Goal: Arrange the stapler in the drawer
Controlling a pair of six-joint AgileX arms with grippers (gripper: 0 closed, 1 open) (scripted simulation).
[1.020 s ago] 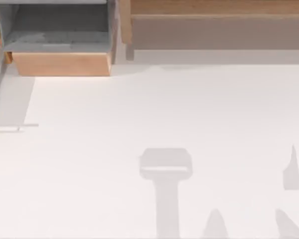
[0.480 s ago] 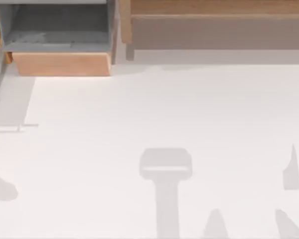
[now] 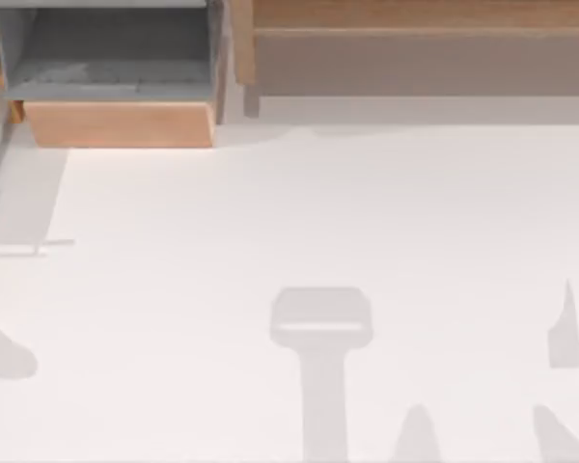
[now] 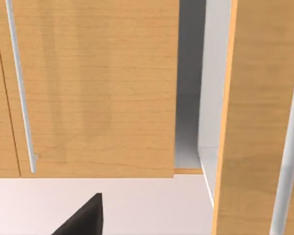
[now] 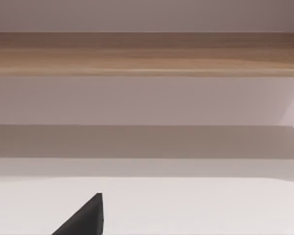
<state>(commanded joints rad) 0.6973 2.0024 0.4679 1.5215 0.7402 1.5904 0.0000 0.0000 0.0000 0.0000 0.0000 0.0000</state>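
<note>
The drawer (image 3: 119,123) stood pulled open at the far left corner of the table (image 3: 270,212), its grey inside bare where it could be seen and its tan front panel facing the arms. The long wooden shelf unit (image 3: 415,48) sat just beside the drawer on its right. What had changed over the last second was a soft grey shadow (image 3: 5,357) at the table's left edge, well in front of the drawer. It was absent a second earlier, had appeared half a second earlier, and now reached a little further onto the table. I judged this to be the left arm moving up on the drawer's side. The left gripper (image 4: 85,218) showed as a dark wedge in its wrist view, close before a wooden panel (image 4: 93,88) with a pale bar handle (image 4: 20,88), and a narrow gap opened beside that panel. Whether that gripper was released, clenched or carrying anything could not be told, and neither could I tell where the stapler lay. The right gripper (image 5: 85,218) seemed idle, facing the shelf unit next to the drawer, and its grip was equally unreadable. If the left arm did carry the stapler, the approach would mean the placing step was near, but the drawer held nothing visible yet.
</note>
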